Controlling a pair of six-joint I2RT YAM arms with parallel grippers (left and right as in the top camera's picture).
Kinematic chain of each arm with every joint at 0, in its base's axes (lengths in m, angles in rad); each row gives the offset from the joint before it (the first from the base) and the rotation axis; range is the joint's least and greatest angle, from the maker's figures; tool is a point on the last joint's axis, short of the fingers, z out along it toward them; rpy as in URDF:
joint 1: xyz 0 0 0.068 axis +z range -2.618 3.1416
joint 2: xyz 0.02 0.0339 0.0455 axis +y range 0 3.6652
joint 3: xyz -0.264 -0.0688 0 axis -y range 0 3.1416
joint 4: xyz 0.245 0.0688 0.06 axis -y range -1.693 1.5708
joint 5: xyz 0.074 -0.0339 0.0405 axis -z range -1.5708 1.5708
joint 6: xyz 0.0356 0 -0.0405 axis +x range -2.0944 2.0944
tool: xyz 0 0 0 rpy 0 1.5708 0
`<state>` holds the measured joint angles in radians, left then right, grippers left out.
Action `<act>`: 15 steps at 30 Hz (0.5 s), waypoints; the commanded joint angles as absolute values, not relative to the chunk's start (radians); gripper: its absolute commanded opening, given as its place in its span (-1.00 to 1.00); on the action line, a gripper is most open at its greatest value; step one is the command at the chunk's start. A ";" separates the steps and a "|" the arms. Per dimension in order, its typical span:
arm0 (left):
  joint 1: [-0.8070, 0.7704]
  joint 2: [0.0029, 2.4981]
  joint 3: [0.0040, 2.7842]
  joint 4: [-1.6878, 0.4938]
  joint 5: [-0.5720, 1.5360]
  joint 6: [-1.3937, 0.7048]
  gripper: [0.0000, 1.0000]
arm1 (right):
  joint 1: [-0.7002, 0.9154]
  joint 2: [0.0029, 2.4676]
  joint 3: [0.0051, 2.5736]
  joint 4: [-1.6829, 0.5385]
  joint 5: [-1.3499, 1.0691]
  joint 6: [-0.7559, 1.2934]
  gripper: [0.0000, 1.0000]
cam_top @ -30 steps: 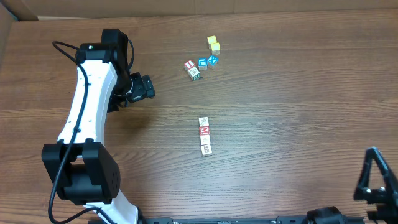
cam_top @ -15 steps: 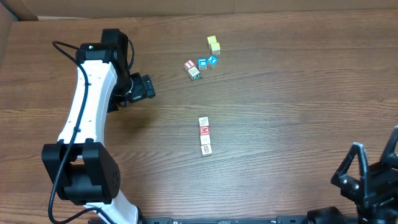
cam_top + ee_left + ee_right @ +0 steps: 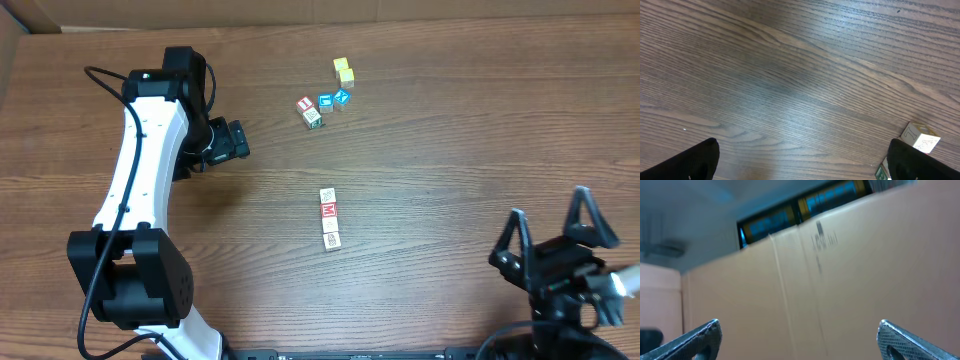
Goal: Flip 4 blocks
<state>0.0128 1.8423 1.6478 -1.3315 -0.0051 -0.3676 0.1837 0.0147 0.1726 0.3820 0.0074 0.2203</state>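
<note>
A column of several alphabet blocks (image 3: 329,219) lies mid-table, one with a red M (image 3: 329,210). A loose cluster sits farther back: a red-bordered block (image 3: 305,104), a green-print block (image 3: 313,118) and two blue-print ones (image 3: 326,102). My left gripper (image 3: 240,140) hovers left of that cluster, open and holding nothing. In the left wrist view a pale block (image 3: 920,137) and a green-print corner (image 3: 882,173) show beside the right fingertip (image 3: 920,162). My right gripper (image 3: 553,228) stands open at the front right, far from any block. It faces a cardboard wall (image 3: 840,280), and its jaws are spread wide and bare.
Two plain yellow cubes (image 3: 344,71) sit just behind the cluster. A cardboard wall (image 3: 300,12) runs along the table's far edge. The left arm's white link (image 3: 140,170) stretches over the table's left side.
The right arm has come up from the bottom right corner and moved left into the overhead view, jaws still wide. The left arm and the blocks have not moved.
</note>
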 commanded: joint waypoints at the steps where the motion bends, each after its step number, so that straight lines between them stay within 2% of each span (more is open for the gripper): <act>1: 0.012 1.844 1.647 -1.330 -0.014 -0.371 0.99 | 0.181 0.004 0.108 0.381 -0.003 0.203 1.00; 7: 0.012 1.844 1.647 -1.330 -0.014 -0.371 0.99 | 0.181 0.004 0.007 0.380 -0.003 0.209 1.00; 15: 0.012 1.844 1.647 -1.330 -0.015 -0.371 0.99 | 0.181 0.003 0.008 0.104 -0.002 0.200 1.00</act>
<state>0.0128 1.8423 1.6478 -1.3312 -0.0055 -0.3676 0.1841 0.0143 0.0185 0.1467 0.0048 0.2184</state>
